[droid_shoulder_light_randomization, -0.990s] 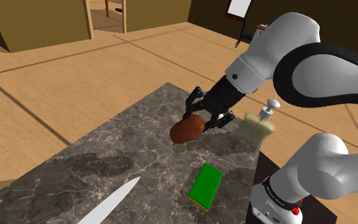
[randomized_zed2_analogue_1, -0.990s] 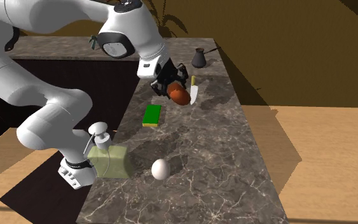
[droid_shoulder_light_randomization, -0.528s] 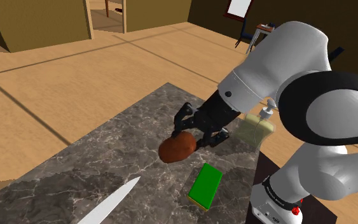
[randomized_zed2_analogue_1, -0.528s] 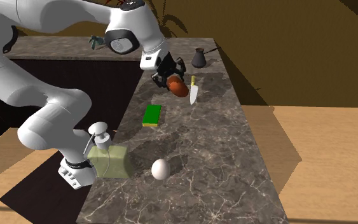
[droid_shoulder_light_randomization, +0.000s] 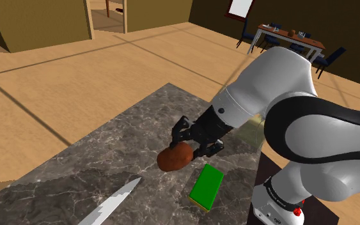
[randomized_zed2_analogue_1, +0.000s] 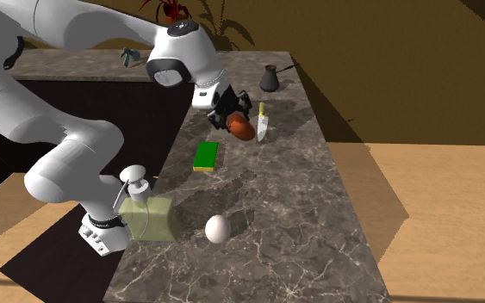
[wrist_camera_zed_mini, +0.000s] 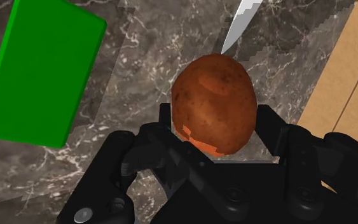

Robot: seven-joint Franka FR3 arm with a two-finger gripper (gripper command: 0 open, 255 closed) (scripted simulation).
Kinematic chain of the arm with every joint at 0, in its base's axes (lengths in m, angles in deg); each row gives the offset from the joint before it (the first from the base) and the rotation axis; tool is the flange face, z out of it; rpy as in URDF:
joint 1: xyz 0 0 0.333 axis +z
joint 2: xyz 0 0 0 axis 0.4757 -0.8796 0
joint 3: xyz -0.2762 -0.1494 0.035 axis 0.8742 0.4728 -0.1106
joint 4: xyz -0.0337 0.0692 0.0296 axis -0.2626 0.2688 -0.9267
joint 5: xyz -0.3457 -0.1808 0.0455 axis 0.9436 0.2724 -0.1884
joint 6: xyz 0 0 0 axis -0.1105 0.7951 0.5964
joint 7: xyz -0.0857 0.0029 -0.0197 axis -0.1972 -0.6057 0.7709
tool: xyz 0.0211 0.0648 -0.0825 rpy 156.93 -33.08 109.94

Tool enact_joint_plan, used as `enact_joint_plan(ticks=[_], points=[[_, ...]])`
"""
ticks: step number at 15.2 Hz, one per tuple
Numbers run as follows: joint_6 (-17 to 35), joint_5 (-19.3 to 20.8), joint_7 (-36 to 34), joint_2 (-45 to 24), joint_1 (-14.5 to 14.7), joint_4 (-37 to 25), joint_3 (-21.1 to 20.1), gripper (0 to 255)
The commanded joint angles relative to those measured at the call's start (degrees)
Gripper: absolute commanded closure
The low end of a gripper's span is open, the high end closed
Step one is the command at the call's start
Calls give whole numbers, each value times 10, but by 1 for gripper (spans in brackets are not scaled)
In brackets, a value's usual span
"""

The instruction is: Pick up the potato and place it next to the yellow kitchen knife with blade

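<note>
While gripper [wrist_camera_zed_mini: 215, 130] clasps potato [wrist_camera_zed_mini: 214, 95] across middle: probably firm, rounded, smooth-skinned, may roll; knife [randomized_zed2_analogue_1: 263, 123] toward bench [randomized_zed2_analogue_1: 318, 224] end.

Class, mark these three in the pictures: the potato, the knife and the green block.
potato [wrist_camera_zed_mini: 214, 102]: wrist view, middle of its brown skin.
knife [randomized_zed2_analogue_1: 263, 126]: second exterior view, on its pale blade.
green block [droid_shoulder_light_randomization: 206, 185]: shoulder view, middle of its top face.
</note>
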Motion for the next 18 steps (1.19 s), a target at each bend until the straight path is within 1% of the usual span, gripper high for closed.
enact_joint_plan(ticks=[1, 9, 14, 18], points=[[19, -10, 6, -11, 2, 8, -8, 255], [98, -54, 37, -61, 12, 39, -38, 255], [159, -86, 63, -108, 19, 54, -56, 255], [162, -82, 61, -110, 23, 54, -52, 255]])
